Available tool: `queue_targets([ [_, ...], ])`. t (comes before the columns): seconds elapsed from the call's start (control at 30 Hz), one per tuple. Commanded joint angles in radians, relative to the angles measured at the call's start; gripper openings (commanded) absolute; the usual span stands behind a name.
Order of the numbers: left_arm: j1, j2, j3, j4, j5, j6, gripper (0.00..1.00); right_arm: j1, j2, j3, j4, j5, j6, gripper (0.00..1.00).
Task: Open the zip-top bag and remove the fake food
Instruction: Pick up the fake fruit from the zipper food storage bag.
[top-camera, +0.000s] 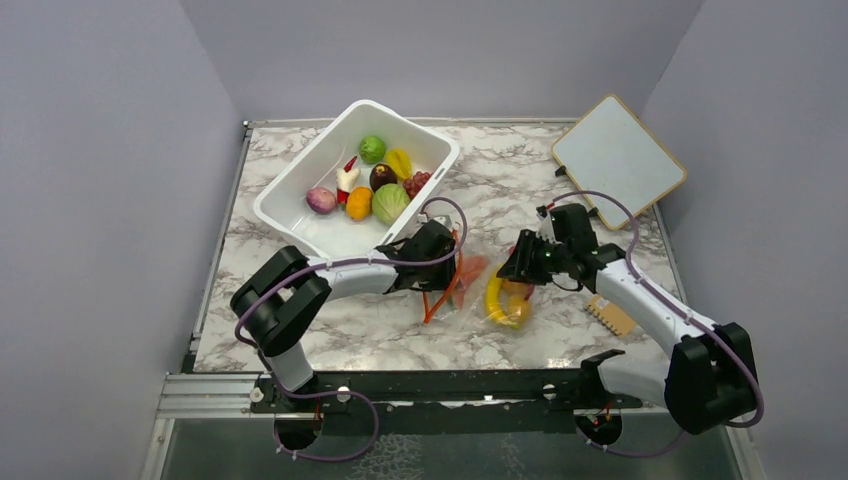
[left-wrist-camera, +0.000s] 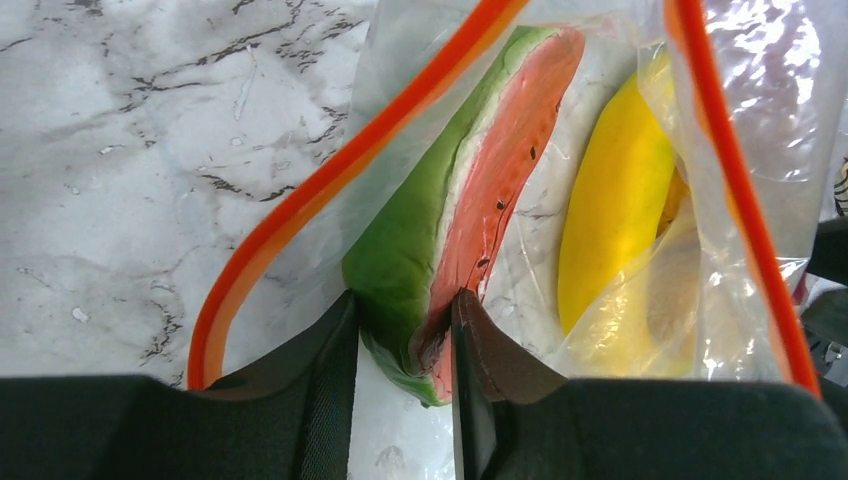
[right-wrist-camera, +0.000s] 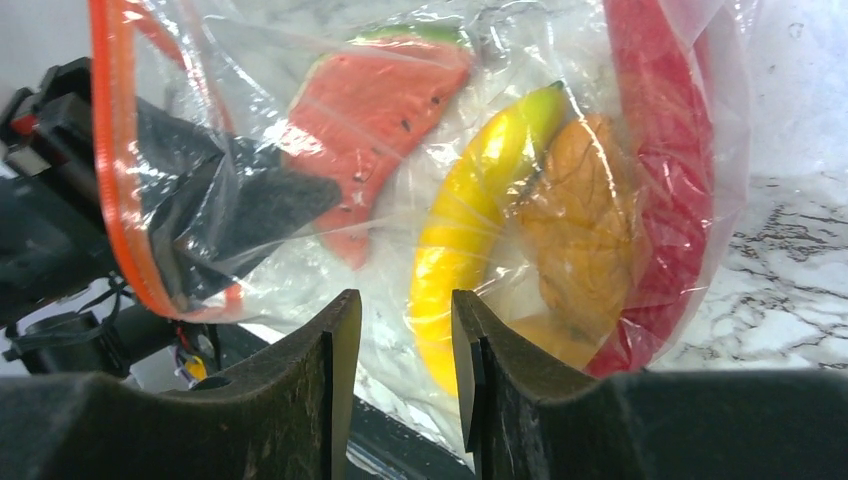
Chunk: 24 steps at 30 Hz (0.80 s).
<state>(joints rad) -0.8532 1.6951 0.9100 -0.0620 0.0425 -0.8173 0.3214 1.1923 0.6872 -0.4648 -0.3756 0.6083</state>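
The watermelon (left-wrist-camera: 500, 170) has its lower tip visible between the fingers of the left end effector (left-wrist-camera: 405, 295). The zip strip of the bag (left-wrist-camera: 420, 40) is cut off by the top edge. The lower end of the banana (right-wrist-camera: 470, 220) is hidden behind the right end effector (right-wrist-camera: 404, 297); whether that one pinches the film cannot be told.

My left arm (top-camera: 340, 268) reaches from its base toward the middle of the table, forearm low and wrist turned to the right. The left gripper (left-wrist-camera: 405, 300) has one finger pressed on each side of the watermelon slice (left-wrist-camera: 480, 190). My right arm (top-camera: 640, 295) angles inward to face it, elbow bent. The right gripper (right-wrist-camera: 403, 300) shows a narrow gap between its jaws with film of the zip-top bag (right-wrist-camera: 300, 280) across it. I can't tell if it pinches.
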Motion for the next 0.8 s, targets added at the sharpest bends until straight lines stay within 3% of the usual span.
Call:
queue_targets([
  [0.0,-0.006,-0.033,-0.028,-0.003,-0.043,-0.008,0.25,0.004,-0.05,0.009,0.04,-0.092,0.023,0.4],
  [0.17,-0.007,-0.08,-0.066,0.029,-0.046,-0.027,0.14,0.004,-0.094,-0.029,0.165,-0.217,0.082,0.43],
  [0.3,-0.007,-0.099,-0.074,0.042,-0.049,-0.029,0.12,0.012,-0.117,-0.049,0.249,-0.261,0.149,0.45],
  [0.77,-0.007,-0.119,-0.065,0.04,-0.037,-0.036,0.08,0.212,0.012,0.075,0.238,-0.094,0.249,0.48],
])
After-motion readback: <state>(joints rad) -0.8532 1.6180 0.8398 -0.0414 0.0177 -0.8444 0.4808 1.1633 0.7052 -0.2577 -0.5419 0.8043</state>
